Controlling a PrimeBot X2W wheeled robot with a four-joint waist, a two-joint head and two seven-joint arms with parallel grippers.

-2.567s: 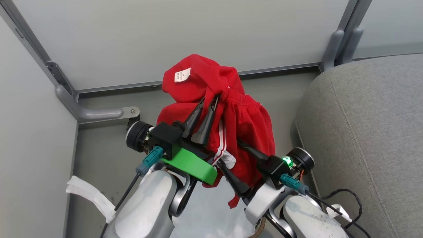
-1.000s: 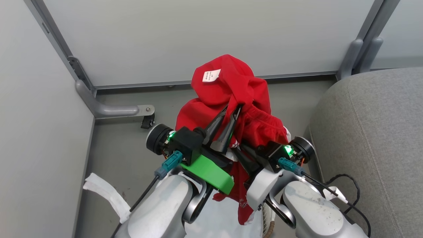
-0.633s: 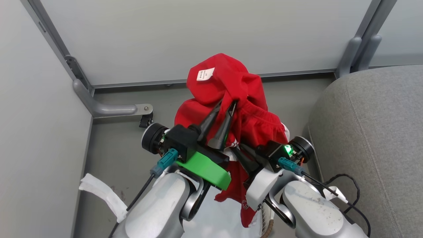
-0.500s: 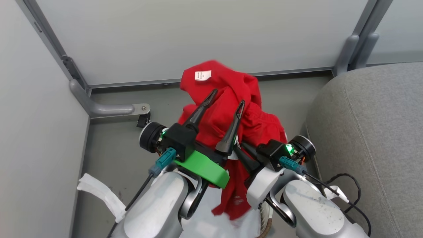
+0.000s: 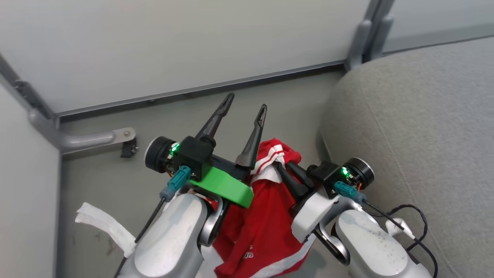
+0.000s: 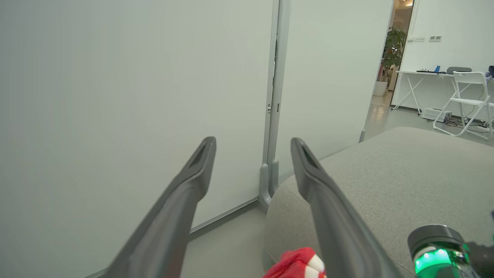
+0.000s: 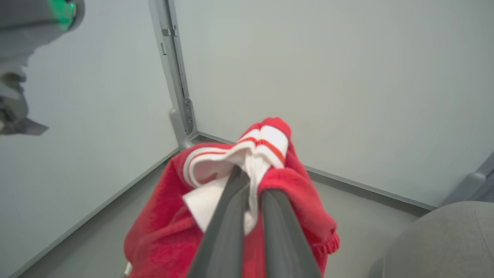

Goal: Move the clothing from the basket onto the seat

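Note:
The clothing (image 5: pixel 266 220), red with white bands, hangs in a bunch from my right gripper (image 5: pixel 283 170), which is shut on its white-banded edge. The right wrist view has the same grip, with the clothing (image 7: pixel 162 220) folded over the right gripper (image 7: pixel 249 179). My left gripper (image 5: pixel 245 105) stands open and holds nothing, raised just left of the fabric. Its two fingers are spread wide in its own view, left gripper (image 6: pixel 252 141), with a red and white tip of the clothing (image 6: pixel 299 264) below. The grey seat (image 5: pixel 417 116) is close on the right. My forearms hide the basket, apart from a bit of its white lining (image 5: pixel 101 228).
Pale partition panels (image 5: pixel 173 50) with grey metal posts and a foot bracket (image 5: pixel 96 137) close off the corner ahead and to the left. Grey floor (image 5: pixel 115 181) lies between them and the seat. A black cable (image 5: pixel 409 216) loops beside my right forearm.
My left gripper has opened and let go of the clothing. The fabric has dropped and now hangs from the right gripper alone. The head camera has swung towards the seat.

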